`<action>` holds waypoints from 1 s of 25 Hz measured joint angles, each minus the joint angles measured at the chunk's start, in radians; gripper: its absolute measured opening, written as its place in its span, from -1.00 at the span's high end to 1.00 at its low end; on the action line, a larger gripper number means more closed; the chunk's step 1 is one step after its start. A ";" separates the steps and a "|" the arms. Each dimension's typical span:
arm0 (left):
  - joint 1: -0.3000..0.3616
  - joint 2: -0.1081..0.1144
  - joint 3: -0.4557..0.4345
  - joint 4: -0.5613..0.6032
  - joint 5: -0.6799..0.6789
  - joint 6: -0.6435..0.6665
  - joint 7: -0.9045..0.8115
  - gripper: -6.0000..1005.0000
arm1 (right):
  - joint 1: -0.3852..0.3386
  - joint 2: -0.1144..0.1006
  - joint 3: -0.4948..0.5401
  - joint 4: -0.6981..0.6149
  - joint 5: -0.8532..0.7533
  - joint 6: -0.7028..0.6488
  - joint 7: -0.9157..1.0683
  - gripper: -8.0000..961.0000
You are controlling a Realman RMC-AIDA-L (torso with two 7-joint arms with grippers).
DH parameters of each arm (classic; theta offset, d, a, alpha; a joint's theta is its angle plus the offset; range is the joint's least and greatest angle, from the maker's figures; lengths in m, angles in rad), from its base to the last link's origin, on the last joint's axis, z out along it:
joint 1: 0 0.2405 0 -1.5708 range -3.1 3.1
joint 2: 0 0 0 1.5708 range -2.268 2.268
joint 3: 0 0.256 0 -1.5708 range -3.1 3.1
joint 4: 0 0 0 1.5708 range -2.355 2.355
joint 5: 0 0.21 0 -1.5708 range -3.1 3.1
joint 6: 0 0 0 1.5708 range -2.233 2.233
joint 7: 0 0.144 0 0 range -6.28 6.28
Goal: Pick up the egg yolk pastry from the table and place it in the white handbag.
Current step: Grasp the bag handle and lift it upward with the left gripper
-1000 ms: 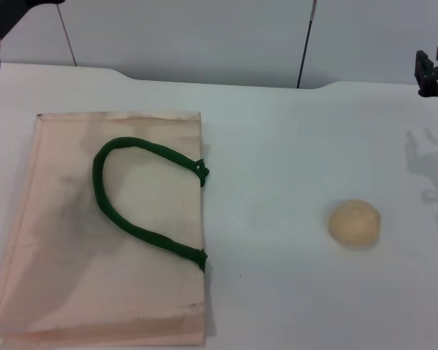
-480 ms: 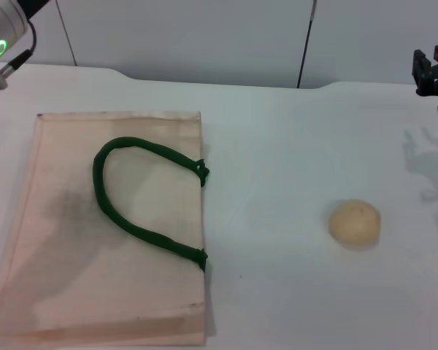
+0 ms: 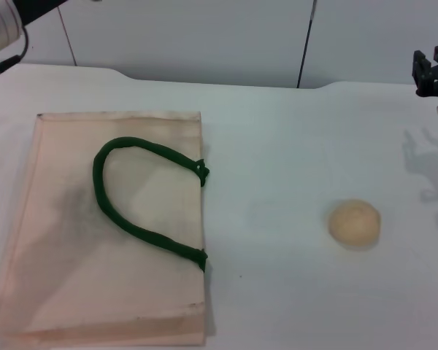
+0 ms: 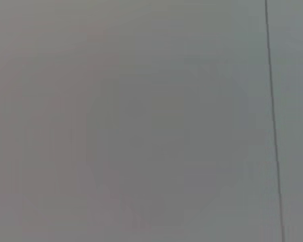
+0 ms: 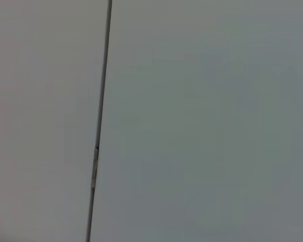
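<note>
Risk of nudging the egg yolk pastry (image 3: pixel 354 223), well below the right tool (image 3: pixel 432 73), away from the white handbag (image 3: pixel 109 226); finger spread unreadable.

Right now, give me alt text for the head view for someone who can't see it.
A small round egg yolk pastry sits alone on a white table, well apart from a flat white handbag with a green handle. The right tool hangs at the far right edge.

Lab-like: bare white table (image 3: pixel 277 131), plain panel wall (image 3: pixel 204 36).
</note>
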 joint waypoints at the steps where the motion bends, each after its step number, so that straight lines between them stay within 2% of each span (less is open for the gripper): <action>1: 0.006 -0.022 -0.025 0.028 0.081 -0.025 -0.053 0.31 | 0.000 0.000 0.000 0.000 0.000 0.000 0.000 0.36; 3: 0.009 -0.040 -0.066 0.065 0.200 -0.086 -0.173 0.31 | 0.001 0.000 0.000 -0.001 0.000 0.000 0.000 0.36; 5: -0.004 -0.037 -0.096 0.086 0.306 -0.162 -0.306 0.32 | 0.001 0.000 0.000 -0.001 0.000 0.000 0.000 0.36; 9: -0.032 -0.037 -0.152 0.106 0.443 -0.309 -0.455 0.32 | 0.004 0.000 0.000 -0.002 0.000 0.000 0.000 0.36; 19: -0.096 -0.037 -0.238 0.129 0.624 -0.605 -0.611 0.31 | 0.005 0.000 0.000 -0.004 0.000 0.000 0.000 0.36; 25: -0.126 -0.039 -0.271 0.110 0.676 -0.693 -0.645 0.30 | 0.010 0.000 0.001 -0.013 0.000 0.000 0.001 0.36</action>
